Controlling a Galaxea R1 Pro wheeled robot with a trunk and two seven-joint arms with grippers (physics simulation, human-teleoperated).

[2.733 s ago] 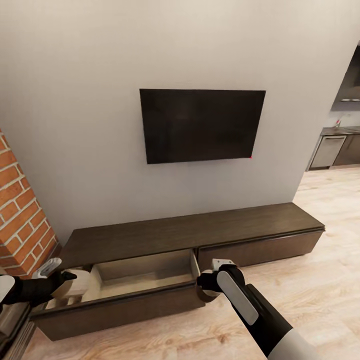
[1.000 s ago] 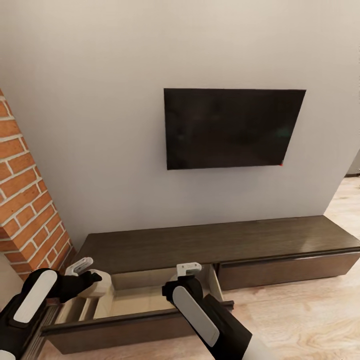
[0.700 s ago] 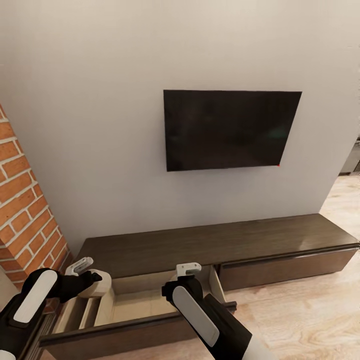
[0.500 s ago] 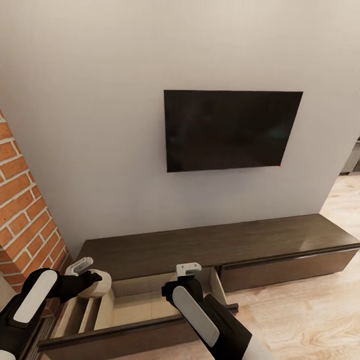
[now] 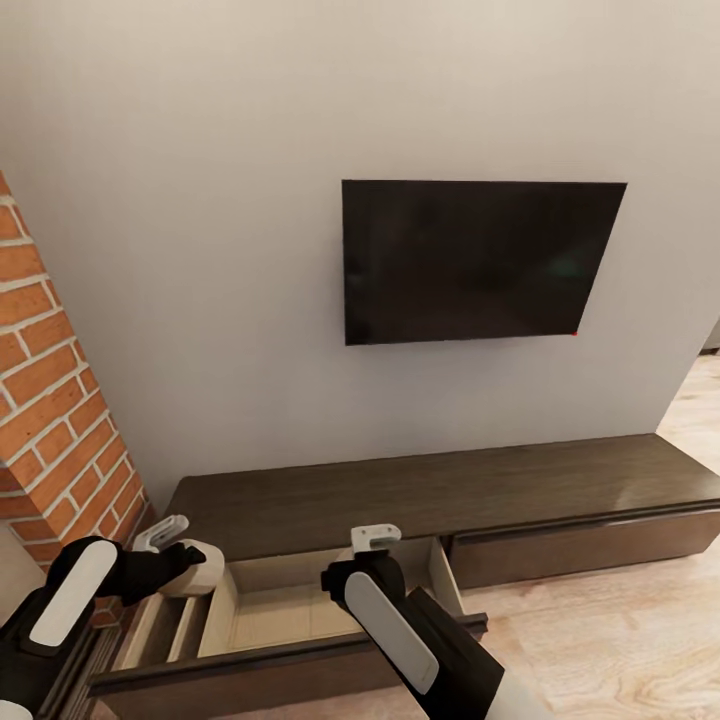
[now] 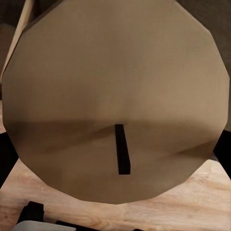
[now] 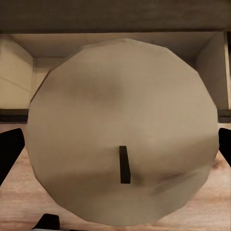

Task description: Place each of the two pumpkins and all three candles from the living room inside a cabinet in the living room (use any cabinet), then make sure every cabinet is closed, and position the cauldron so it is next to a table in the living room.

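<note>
beige candles (image 6: 115, 96) in both jaws, arms over open cabinet (image 5: 400, 495) drawer

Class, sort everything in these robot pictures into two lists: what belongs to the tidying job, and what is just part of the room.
Job:
- left candle, beige with a dark wick, in the left gripper
- right candle, in the right gripper
- cabinet, its left drawer open and pale inside

Room:
- television
- brick column
- wood floor
</note>
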